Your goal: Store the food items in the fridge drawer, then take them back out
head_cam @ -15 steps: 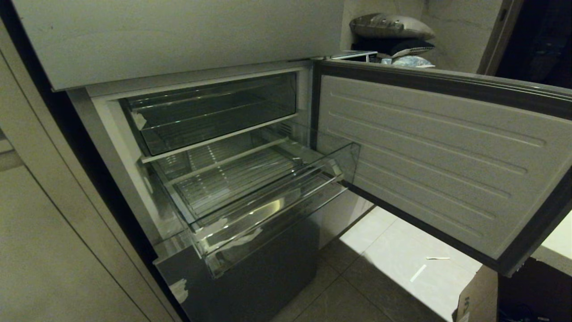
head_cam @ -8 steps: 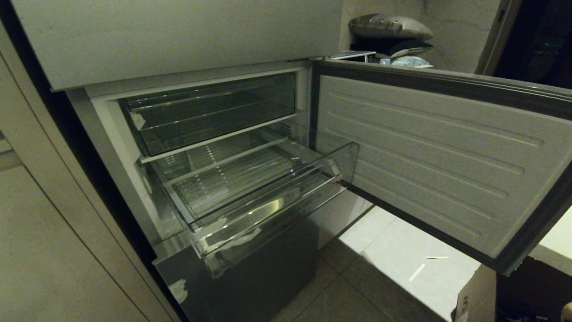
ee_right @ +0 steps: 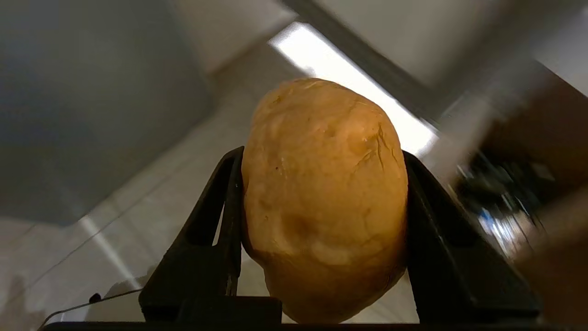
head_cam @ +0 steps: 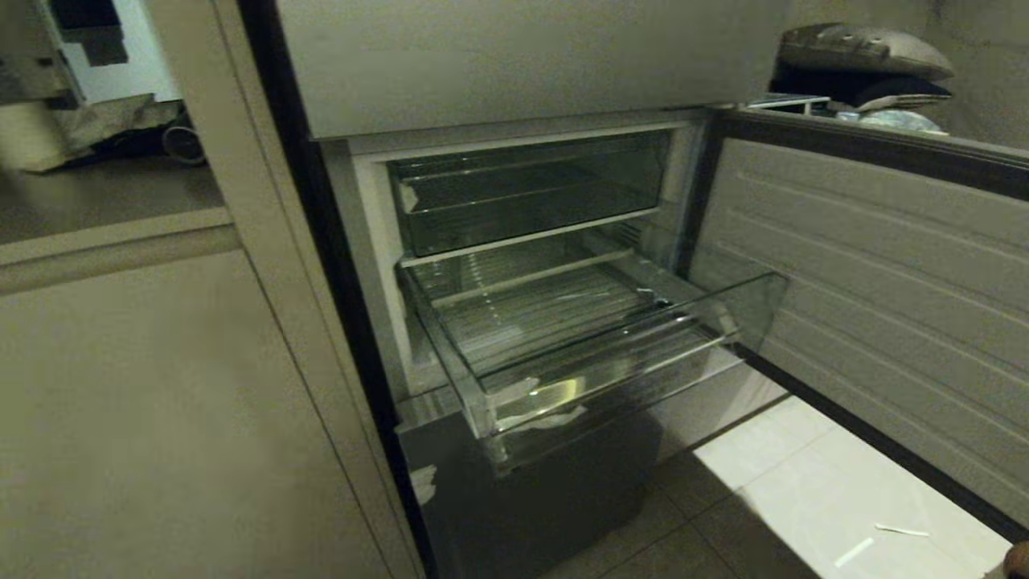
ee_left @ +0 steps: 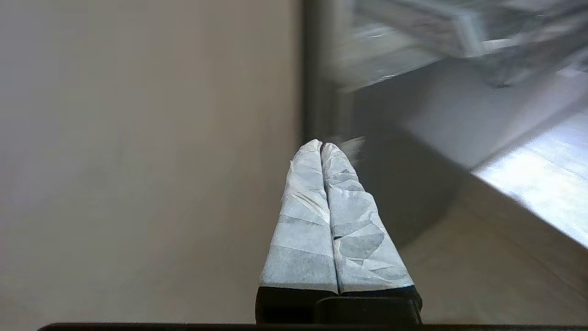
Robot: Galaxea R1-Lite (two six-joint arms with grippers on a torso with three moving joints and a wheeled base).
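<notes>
One potato, tan and fist-sized, sat pinched between both fingers of the right gripper, apparently ready for storing. Left gripper, fingers pressed together and empty, parked beside a cabinet panel. Fridge drawer, pulled out and bare, stood at centre; open door at three o'clock, flanking the approach.

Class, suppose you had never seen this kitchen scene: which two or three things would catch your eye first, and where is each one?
First, the tan potato clamped between the right gripper's black fingers, above the tiled floor. Next, the clear fridge drawer, pulled out and empty at the middle of the head view, beside the open fridge door. The left gripper is shut, low by the cabinet wall.
</notes>
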